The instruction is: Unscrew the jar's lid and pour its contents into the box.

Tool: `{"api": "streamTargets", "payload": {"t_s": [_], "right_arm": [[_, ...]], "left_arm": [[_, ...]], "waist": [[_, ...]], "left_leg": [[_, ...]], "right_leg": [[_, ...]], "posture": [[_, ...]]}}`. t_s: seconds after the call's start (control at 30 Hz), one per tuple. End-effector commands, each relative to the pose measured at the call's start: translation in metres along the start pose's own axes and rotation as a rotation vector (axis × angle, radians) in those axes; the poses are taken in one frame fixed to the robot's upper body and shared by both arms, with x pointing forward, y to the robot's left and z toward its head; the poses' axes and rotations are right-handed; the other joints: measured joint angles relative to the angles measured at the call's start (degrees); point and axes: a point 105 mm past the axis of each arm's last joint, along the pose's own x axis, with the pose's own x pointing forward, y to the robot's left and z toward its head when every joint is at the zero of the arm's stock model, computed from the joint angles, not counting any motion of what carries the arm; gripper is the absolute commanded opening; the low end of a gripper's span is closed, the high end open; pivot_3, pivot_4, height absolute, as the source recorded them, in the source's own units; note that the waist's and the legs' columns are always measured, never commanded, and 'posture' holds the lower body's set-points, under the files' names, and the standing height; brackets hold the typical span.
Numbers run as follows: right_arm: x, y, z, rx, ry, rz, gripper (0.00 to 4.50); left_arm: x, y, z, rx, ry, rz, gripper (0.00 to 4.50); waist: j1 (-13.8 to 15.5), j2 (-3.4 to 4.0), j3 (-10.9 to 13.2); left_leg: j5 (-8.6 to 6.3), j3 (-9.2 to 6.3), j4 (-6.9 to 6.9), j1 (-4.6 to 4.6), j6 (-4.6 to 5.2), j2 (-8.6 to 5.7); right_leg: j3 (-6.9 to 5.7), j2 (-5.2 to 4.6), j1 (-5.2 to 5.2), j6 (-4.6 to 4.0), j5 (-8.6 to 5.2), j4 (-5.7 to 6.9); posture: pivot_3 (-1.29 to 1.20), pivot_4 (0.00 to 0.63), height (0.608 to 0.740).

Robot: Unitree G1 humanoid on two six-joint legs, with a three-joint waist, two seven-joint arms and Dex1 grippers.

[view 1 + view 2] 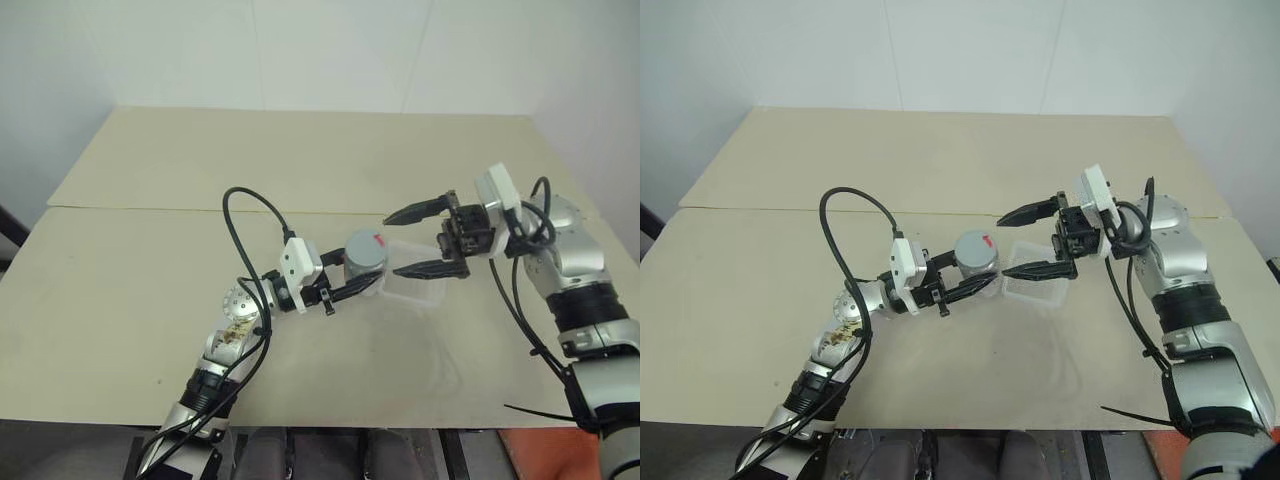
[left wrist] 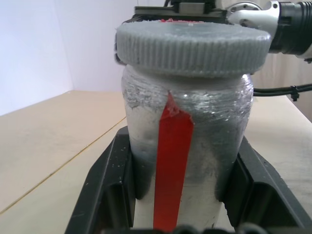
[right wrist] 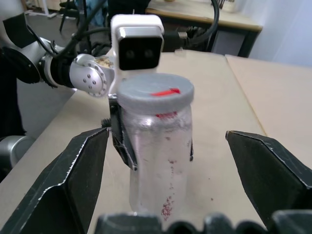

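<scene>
My left gripper point(image 1: 362, 276) is shut on the jar point(image 1: 365, 258), a silver-grey cylinder with a red stripe point(image 2: 171, 161), and holds it upright above the table. The grey lid point(image 1: 365, 243) with its red mark sits on the jar's top. My right gripper point(image 1: 398, 243) stands open just right of the jar at lid height, its fingers point(image 3: 73, 180) spread wide and touching nothing. Small reddish bits, the contents point(image 3: 167, 209), show through the jar's wall near its bottom. The clear box point(image 1: 425, 292) lies on the table, below the right gripper.
The beige table point(image 1: 120, 300) has a seam running across its middle, with a white wall behind it. Black cables loop over both arms. The table's near edge runs just in front of me.
</scene>
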Motion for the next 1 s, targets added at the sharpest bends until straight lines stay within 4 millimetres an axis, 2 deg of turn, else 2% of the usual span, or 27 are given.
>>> {"api": "streamTargets", "payload": {"t_s": [0.03,0.13,0.2,0.27,0.43,0.7,1.0], "right_arm": [[0.006,0.005,0.032,-0.161,-0.044,-0.062,4.47],[0.017,0.012,0.045,-0.199,-0.069,-0.124,4.47],[0.032,0.013,0.046,-0.224,-0.074,-0.21,4.47],[0.047,0.012,0.043,-0.202,-0.089,-0.275,4.47],[0.068,0.007,0.027,-0.208,-0.051,-0.368,4.47],[0.07,0.001,0.022,-0.207,-0.036,-0.422,4.47],[0.055,0.002,0.02,-0.178,-0.028,-0.445,4.47]], "left_arm": [[0.005,0.001,0.007,0.048,-0.027,-0.001,1.91],[0.005,0.005,0.007,0.05,-0.029,0.022,1.91],[0.006,0.006,0.006,0.052,-0.028,0.022,1.91],[0.006,0.006,0.005,0.056,-0.024,0.021,1.91],[0.009,0.009,0.005,0.062,-0.022,0.016,1.91],[0.007,0.009,0.006,0.066,-0.02,0.004,1.91],[0.006,0.011,0.004,0.064,-0.017,0.02,1.91]], "waist": [[0.03,0.0,0.0],[0.04,0.0,0.0],[0.02,0.0,0.0],[-0.07,0.0,0.0],[0.05,0.0,0.0],[0.03,0.0,0.0],[0.0,0.0,0.0]], "left_leg": [[0.0,0.0,0.0,-0.02,0.0,0.0],[0.0,0.0,0.01,-0.02,0.0,0.0],[0.0,-0.01,0.02,0.0,0.0,0.01],[0.01,-0.02,0.0,0.04,-0.02,0.03],[0.01,-0.01,0.03,0.04,-0.03,-0.06],[-0.01,0.01,0.01,-0.05,0.01,-0.12],[-0.03,0.0,0.02,-0.01,0.05,-0.11]], "right_leg": [[0.0,0.0,-0.01,0.0,0.0,0.01],[0.0,-0.02,-0.01,0.01,0.0,0.02],[0.01,-0.02,-0.01,0.01,0.0,0.0],[0.0,-0.01,0.0,0.01,0.0,0.0],[0.02,-0.02,-0.02,0.0,0.0,0.01],[-0.02,0.0,-0.03,0.02,0.01,0.01],[-0.02,0.01,0.0,0.02,0.01,0.03]], "posture": [[0.0,0.15,0.74],[0.0,0.15,0.74],[0.0,0.15,0.74],[0.0,0.15,0.74],[0.0,0.15,0.74],[0.0,0.15,0.74],[0.0,0.15,0.74]]}}
